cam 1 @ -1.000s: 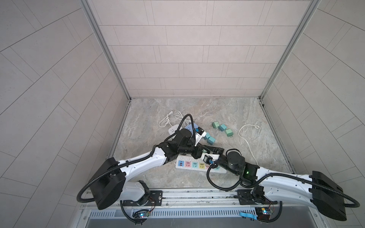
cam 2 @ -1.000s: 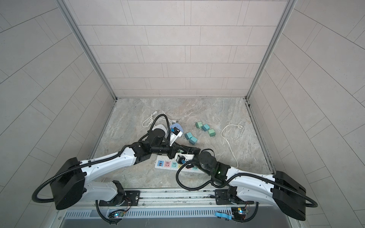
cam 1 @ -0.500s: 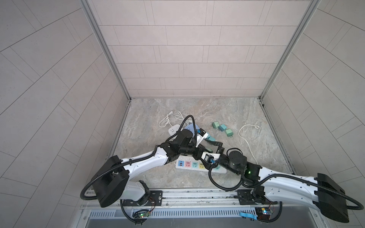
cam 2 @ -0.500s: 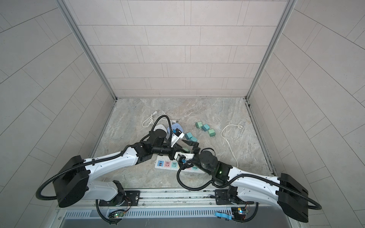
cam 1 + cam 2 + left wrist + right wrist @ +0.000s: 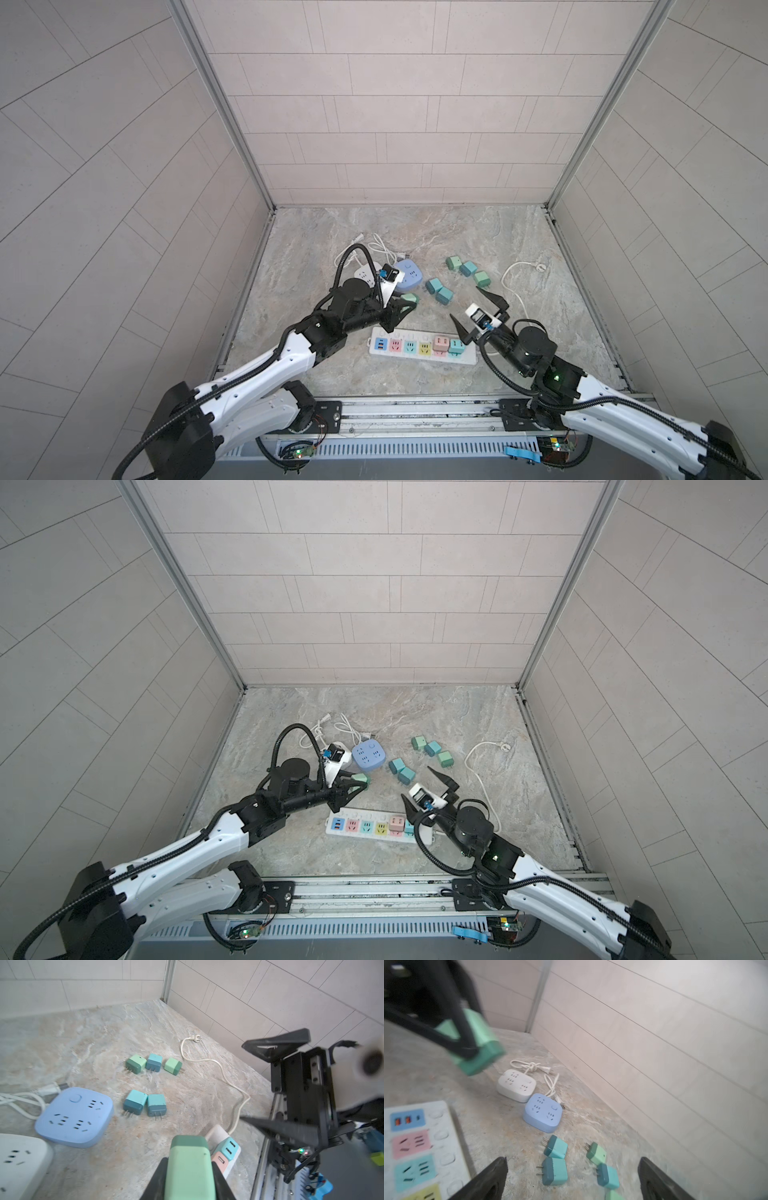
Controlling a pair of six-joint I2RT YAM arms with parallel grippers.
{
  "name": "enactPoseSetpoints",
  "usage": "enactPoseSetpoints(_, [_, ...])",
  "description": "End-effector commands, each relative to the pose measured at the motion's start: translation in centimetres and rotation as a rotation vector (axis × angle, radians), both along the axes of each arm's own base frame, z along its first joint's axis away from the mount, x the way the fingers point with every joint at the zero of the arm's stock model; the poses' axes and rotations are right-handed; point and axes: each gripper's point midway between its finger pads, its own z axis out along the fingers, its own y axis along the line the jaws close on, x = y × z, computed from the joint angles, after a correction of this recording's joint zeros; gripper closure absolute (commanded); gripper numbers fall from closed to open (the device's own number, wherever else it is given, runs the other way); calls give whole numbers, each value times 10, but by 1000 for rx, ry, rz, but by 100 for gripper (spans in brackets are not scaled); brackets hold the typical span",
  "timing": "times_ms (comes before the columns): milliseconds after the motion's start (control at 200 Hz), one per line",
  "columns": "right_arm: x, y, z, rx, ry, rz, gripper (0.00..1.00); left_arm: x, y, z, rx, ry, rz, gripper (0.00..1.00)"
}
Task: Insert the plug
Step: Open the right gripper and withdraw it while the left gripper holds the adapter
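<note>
A light green plug point(image 5: 409, 298) point(image 5: 360, 779) with a dark green end is clamped in my left gripper point(image 5: 405, 303) point(image 5: 357, 783), off the floor just behind the white power strip point(image 5: 422, 347) point(image 5: 365, 827). The left wrist view shows the plug point(image 5: 188, 1167) filling the shut left gripper point(image 5: 188, 1161); its prongs are hidden. My right gripper point(image 5: 464, 302) point(image 5: 415, 781) point(image 5: 573, 1160) hangs wide open and empty above the strip's right end. A pink plug point(image 5: 440, 344) and a teal plug point(image 5: 456, 346) sit in the strip.
Several loose teal and green plugs point(image 5: 437, 287) point(image 5: 555, 1171) lie on the marble floor behind the strip. A blue socket hub point(image 5: 409, 274) and a white hub point(image 5: 365, 274) with cords lie at the back left. A white cord point(image 5: 514, 286) runs along the right.
My right gripper has opened wide and moved right, away from the left gripper. The left gripper stays shut on the green plug and has moved clearly left.
</note>
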Motion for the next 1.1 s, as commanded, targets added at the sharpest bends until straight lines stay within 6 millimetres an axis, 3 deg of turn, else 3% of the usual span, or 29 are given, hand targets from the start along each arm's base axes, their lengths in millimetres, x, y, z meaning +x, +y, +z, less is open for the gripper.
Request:
enactPoseSetpoints(0, [21, -63, -5, 342, 130, -278, 0, 4, 14, -7, 130, -157, 6, 100])
enactPoseSetpoints(35, [28, -88, -8, 444, 167, -385, 0, 6, 18, -7, 149, -184, 23, 100])
enactPoseSetpoints(105, [36, -110, -19, 525, 230, -471, 0, 10, 27, -2, 171, -237, 58, 100])
enactPoseSetpoints(165, [42, -131, -30, 589, 275, -570, 0, -8, 19, 3, 181, -324, -75, 100])
enactPoseSetpoints(220, [47, -142, -45, 615, 320, -636, 0, -23, 15, 10, 202, -409, -183, 100])
enactPoseSetpoints(280, [52, -152, -61, 622, 357, -695, 0, -20, 21, 23, 204, -446, -146, 100])
enactPoseSetpoints(350, [55, -161, -76, 631, 377, -753, 0, -19, 22, 24, 261, -471, -166, 100])
enactPoseSetpoints(585, [50, -172, -78, 672, 355, -801, 0, -37, 22, -30, 668, -368, -370, 100])
enactPoseSetpoints(826, [42, -174, -75, 701, 319, -793, 0, -66, 22, -35, 693, -389, -427, 100])
enactPoseSetpoints(951, [42, -175, -76, 698, 322, -798, 0, -70, 22, -36, 714, -388, -431, 100])
enactPoseSetpoints(1091, [44, -173, -78, 688, 343, -798, 0, -71, 27, -52, 826, -374, -441, 100])
